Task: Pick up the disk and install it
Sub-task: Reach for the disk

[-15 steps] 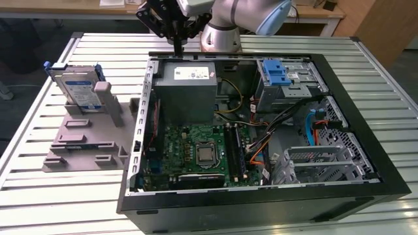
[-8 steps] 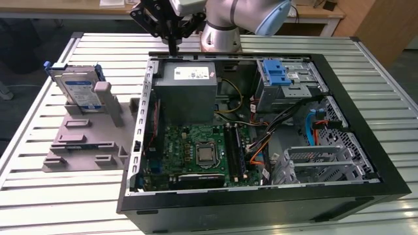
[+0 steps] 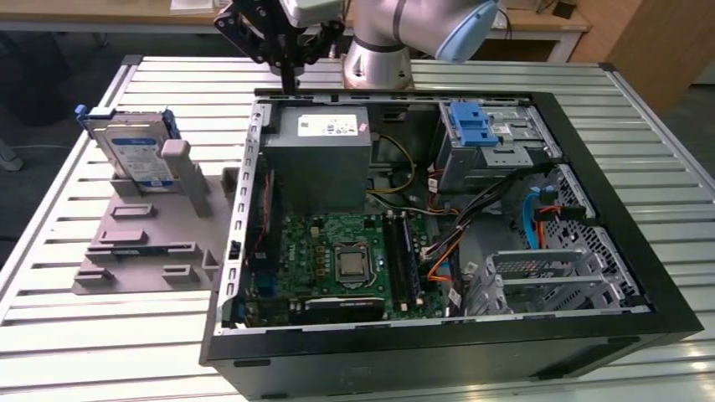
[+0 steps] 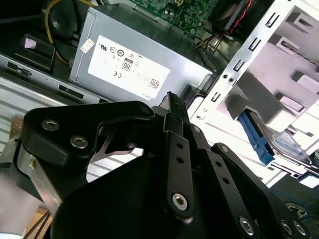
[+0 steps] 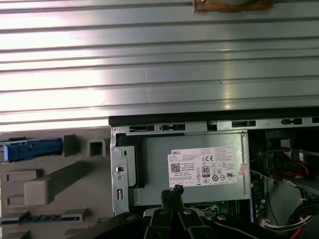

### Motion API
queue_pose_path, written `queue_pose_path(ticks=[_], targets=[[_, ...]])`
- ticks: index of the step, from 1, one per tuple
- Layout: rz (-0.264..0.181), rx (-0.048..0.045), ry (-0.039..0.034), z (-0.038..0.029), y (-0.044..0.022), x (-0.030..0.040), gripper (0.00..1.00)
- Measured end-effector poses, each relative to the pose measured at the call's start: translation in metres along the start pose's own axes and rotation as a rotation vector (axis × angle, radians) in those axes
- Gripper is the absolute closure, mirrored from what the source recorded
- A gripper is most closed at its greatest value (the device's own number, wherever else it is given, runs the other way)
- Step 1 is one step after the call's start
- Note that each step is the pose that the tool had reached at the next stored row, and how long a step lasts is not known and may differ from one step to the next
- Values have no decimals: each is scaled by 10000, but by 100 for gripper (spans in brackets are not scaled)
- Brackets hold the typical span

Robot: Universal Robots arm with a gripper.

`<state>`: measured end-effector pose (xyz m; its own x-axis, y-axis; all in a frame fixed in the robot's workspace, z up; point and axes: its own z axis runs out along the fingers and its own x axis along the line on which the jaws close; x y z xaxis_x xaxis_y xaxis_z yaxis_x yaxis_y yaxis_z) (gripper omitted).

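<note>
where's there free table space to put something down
Bare slatted table shows at the exterior view's left of the computer case, between the grey stand and the near edge, and in a strip at that view's right of the case. Inside, cables crowd it.

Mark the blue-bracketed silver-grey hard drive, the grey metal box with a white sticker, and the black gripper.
Silver-grey hard drive (image 3: 136,157): exterior view, its blue-and-white label.
Grey metal box (image 3: 318,172): exterior view, its bare side wall.
Black gripper (image 3: 293,84): exterior view, between its fingertips.
</note>
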<state>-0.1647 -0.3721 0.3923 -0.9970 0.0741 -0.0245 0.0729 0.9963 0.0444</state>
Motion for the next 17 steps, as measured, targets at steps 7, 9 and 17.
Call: queue_pose_path(ticks=[7,9,17], targets=[[0,1,1,0,4,59,89],[-1,0,0,1,6,75,89],[-1,1,1,1,8,89,89]])
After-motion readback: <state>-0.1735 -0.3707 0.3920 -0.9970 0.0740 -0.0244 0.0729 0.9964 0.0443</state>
